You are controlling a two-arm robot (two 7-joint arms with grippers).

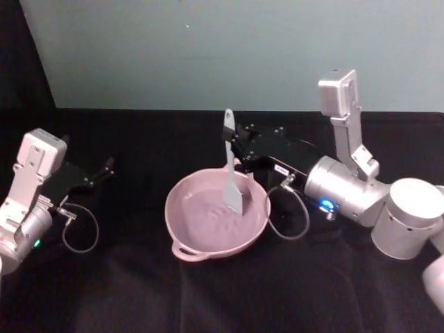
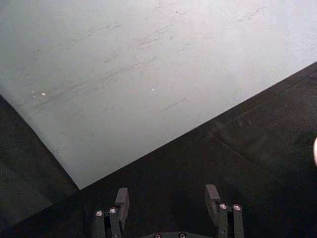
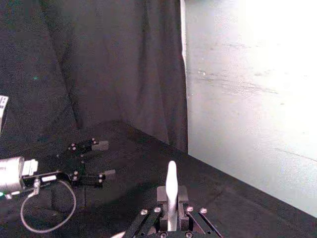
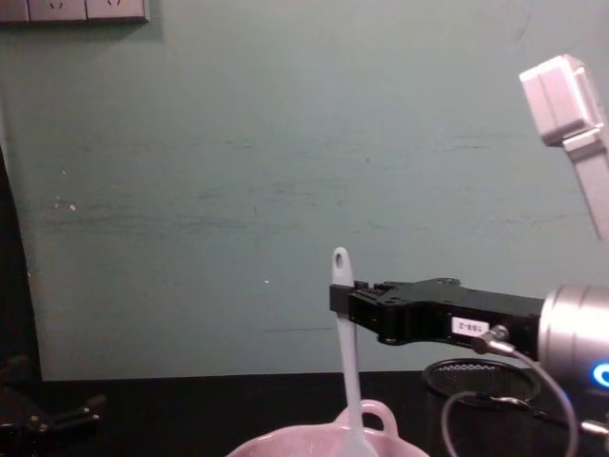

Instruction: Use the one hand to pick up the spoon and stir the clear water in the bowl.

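The right gripper [image 1: 233, 143] reaches in from the right side of the table, level and pointing toward the robot's left, and its fingers are clamped on the upper handle of the spoon [image 1: 229, 173], a little below the oval hole at the tip. In the right wrist view the two fingers press flat against the handle from both sides, with no gap to be seen. The spoon stands nearly upright, tip uppermost, and its flat scoop is down inside the pink bowl [image 1: 168, 215], toward the bowl's far right part; whether the scoop touches the bottom cannot be told. The bowl sits near the middle of the table, one small loop handle on its near rim and another on the far rim beside the spoon. A thin cable [image 1: 288, 211] loops from the right wrist over the cloth just right of the bowl. In the chest view a black mesh cup [image 4: 476, 381] stands behind and below the right gripper. The left gripper [image 2: 167, 196] rests low at the left of the table, well apart from the bowl, fingers spread and holding nothing. The table is covered with a black cloth [image 1: 139, 291]. Behind it rises a scuffed pale green wall [image 1: 173, 48], with a black curtain [image 3: 124, 74] at the left and white sockets [image 4: 76, 9] high up.
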